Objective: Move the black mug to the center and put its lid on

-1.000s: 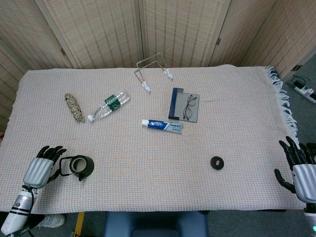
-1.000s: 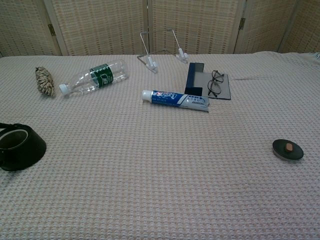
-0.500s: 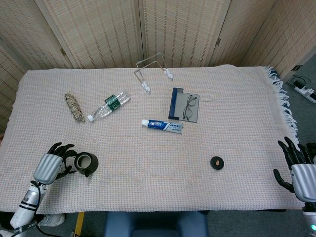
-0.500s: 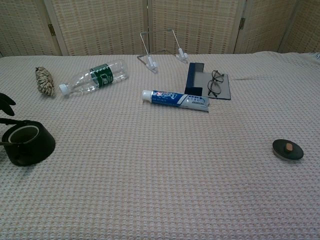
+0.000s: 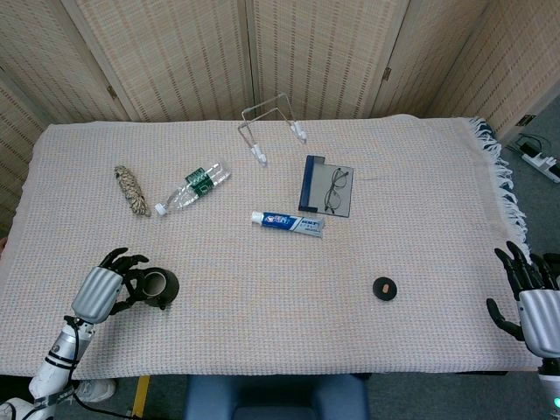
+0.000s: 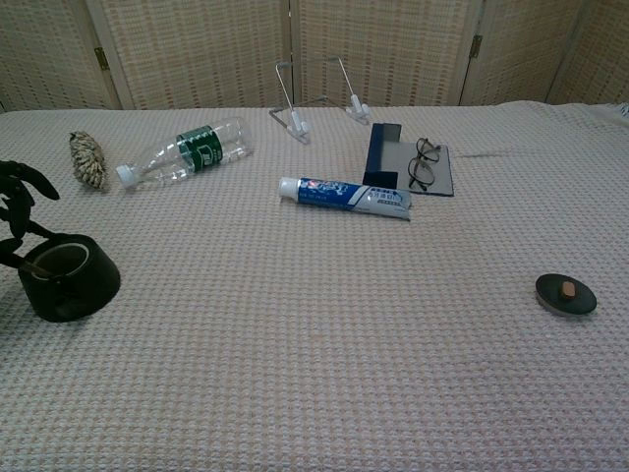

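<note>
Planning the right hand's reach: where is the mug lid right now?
The lid lies on the cloth near the front right of the table in the head view, below the toothpaste and glasses, well apart from the right hand.

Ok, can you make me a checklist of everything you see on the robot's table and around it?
Surface: woven cloth covers the table.
Job's things: black mug upright near the front left, no lid on; lid flat at the front right.
Clutter: bottle, toothpaste, glasses on a case, wire stand, rope bundle.
Hands: left hand holds the mug; right hand open, off the table edge.
Cables: power strip on the floor, right.
Surroundings: folding screens behind.
</note>
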Available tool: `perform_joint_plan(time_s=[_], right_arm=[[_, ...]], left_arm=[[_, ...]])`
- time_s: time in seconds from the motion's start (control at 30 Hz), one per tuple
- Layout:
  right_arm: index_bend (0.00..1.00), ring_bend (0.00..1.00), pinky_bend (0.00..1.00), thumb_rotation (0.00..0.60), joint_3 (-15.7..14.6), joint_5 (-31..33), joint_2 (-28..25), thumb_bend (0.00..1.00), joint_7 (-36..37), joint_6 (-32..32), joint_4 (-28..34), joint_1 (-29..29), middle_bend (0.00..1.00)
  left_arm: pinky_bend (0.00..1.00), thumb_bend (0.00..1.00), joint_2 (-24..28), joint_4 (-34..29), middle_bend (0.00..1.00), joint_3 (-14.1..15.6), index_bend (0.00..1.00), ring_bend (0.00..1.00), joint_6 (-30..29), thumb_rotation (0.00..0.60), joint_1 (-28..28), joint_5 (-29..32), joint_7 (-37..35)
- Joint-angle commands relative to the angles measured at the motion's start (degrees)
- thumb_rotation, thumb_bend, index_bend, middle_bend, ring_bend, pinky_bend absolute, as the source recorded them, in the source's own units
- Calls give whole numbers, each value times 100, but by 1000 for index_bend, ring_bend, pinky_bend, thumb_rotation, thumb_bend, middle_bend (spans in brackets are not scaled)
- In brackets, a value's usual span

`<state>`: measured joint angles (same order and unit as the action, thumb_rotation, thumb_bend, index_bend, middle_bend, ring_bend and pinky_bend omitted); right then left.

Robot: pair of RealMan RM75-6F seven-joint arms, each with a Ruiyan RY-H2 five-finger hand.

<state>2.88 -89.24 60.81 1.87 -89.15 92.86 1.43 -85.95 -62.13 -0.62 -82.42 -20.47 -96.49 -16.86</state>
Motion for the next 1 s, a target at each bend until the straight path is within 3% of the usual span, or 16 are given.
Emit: perform_joint_plan(time_s=[0.03,0.23,0.37,0.5,1.0], right_arm=[[60,201,87,600,-4,-14,-3,406,11,-14,-4,-6,51],[64,200,87,600,-11,-16,-10,406,75,-76,-30,-50,51],[65,200,87,600,-19,-14,2,405,107,-97,-61,-73,50],[65,201,87,600,-26,-10,16,404,147,-120,-98,-98,51],[65,198,87,600,-37,-14,-1,405,194,-256,-130,-209,51]], left_arm=[[166,436,-52,-4,293,-6,645,323,-59,600,-84,-77,-73],[183,491,-65,-101,343,-51,709,367,-151,600,-237,-186,-36],[266,522,-94,-116,449,-83,712,470,-220,600,-360,-290,18],[285,523,-95,-153,536,-81,713,552,-223,600,-510,-411,90],[286,522,-268,-577,579,-355,713,580,181,600,-1362,-663,641]])
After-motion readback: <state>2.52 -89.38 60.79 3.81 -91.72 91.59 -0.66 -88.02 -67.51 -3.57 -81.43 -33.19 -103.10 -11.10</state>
